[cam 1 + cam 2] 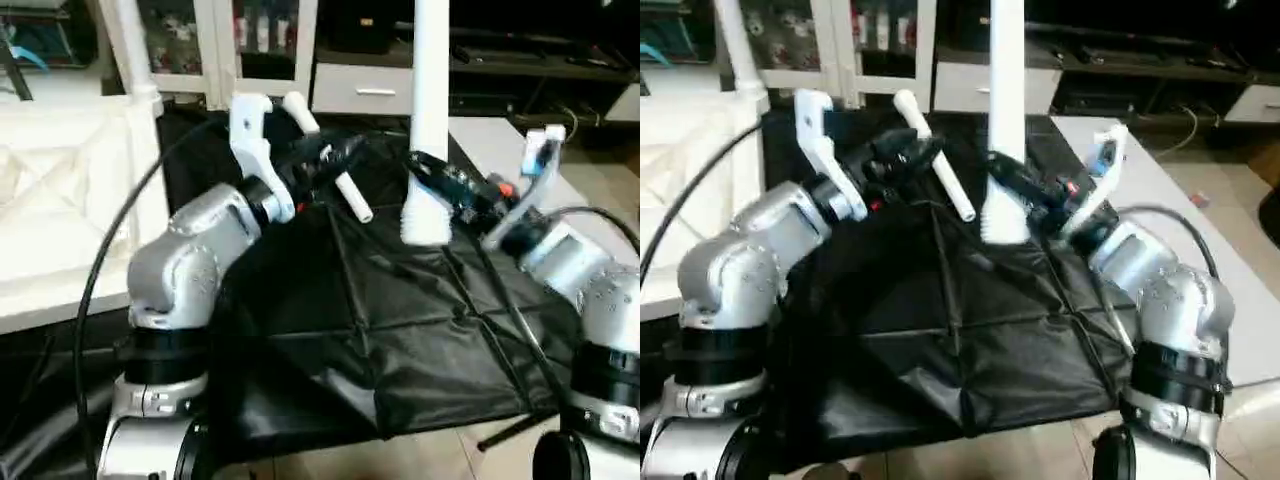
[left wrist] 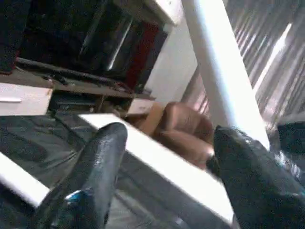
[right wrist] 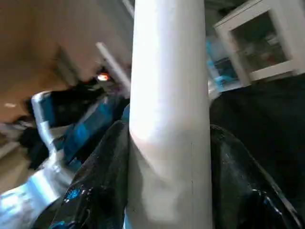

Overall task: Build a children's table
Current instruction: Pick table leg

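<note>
Two grippers up: right gripper (image 3: pixel 167 181) fingers pinching an upright white leg (image 1: pixel 430 120) at frame centre; left gripper (image 2: pixel 167 176) fingers spread, nothing between them.

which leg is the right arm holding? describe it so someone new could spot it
Start at the black sheet covering the work surface. Above its far middle a white tube leg stands upright, clamped near its wider lower end by the right gripper. The other white leg close by is thinner-looking and slanted, next to the left gripper.
</note>
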Robot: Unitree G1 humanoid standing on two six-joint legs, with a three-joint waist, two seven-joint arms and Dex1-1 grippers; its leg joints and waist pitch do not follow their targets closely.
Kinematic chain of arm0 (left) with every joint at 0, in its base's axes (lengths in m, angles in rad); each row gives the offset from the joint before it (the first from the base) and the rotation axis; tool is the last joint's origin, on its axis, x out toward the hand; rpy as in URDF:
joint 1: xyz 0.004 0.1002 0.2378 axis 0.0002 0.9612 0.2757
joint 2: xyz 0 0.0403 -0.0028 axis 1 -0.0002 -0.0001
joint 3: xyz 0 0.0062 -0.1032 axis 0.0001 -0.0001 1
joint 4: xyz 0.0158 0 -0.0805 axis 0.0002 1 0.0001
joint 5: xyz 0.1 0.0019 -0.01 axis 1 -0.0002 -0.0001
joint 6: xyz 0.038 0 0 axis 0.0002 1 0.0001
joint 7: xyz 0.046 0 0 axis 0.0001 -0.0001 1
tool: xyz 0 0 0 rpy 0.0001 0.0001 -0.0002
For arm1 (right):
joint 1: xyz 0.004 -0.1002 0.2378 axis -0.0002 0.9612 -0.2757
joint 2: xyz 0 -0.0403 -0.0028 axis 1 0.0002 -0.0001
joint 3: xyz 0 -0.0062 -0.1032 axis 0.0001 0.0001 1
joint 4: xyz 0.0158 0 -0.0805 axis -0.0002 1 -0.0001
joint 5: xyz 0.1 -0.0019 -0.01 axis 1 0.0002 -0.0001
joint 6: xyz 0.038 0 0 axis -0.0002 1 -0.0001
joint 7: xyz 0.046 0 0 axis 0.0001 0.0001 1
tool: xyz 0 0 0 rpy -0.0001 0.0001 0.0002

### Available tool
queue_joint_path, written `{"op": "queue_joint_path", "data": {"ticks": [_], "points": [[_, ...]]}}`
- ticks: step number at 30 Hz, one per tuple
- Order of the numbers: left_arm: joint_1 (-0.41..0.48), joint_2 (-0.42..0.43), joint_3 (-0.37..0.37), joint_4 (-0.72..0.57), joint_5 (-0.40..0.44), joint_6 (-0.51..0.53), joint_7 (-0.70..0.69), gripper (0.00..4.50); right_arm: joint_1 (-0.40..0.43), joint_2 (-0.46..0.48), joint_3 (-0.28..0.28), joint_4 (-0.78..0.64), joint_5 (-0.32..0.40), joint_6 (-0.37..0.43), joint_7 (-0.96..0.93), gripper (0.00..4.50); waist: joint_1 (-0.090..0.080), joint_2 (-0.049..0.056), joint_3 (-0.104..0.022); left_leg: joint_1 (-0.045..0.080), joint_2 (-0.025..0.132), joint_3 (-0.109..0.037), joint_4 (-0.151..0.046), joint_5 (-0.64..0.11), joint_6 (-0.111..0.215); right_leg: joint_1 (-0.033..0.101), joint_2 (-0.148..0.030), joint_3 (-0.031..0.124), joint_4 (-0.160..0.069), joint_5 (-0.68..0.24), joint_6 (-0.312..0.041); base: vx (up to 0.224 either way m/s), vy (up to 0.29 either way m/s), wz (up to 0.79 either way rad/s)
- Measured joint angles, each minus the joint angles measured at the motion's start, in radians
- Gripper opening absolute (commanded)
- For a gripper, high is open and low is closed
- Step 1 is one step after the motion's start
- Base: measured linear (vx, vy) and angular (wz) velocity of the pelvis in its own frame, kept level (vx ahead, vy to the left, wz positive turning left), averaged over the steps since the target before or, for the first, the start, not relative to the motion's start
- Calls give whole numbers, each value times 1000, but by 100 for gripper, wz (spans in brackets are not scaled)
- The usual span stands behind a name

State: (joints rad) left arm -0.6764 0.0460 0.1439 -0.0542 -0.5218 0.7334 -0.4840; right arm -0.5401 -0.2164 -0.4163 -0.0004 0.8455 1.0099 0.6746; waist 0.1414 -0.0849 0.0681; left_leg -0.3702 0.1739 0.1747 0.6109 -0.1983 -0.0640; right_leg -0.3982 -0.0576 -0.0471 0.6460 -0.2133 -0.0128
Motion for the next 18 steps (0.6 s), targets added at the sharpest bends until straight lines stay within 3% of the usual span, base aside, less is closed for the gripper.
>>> {"op": "queue_joint_path", "data": {"ticks": [8,10,18], "points": [[-30,-32,19,-13,-103,73,9,415,29,-19,21,-48,59,54,10,186,8,-8,0,-1,0,0,0,0,-1,0,0,-1,0,0,0,0,0,0],[-39,-36,29,-11,-125,91,8,435,52,-43,62,-81,56,58,28,186,10,-12,1,-1,0,0,-1,1,-2,0,0,-1,0,0,1,0,0,0],[-79,-20,16,53,-160,128,-29,440,105,-96,199,-170,49,76,98,186,13,-20,1,-1,0,-1,-1,3,-5,0,0,-1,-1,-1,2,0,0,0]]}}
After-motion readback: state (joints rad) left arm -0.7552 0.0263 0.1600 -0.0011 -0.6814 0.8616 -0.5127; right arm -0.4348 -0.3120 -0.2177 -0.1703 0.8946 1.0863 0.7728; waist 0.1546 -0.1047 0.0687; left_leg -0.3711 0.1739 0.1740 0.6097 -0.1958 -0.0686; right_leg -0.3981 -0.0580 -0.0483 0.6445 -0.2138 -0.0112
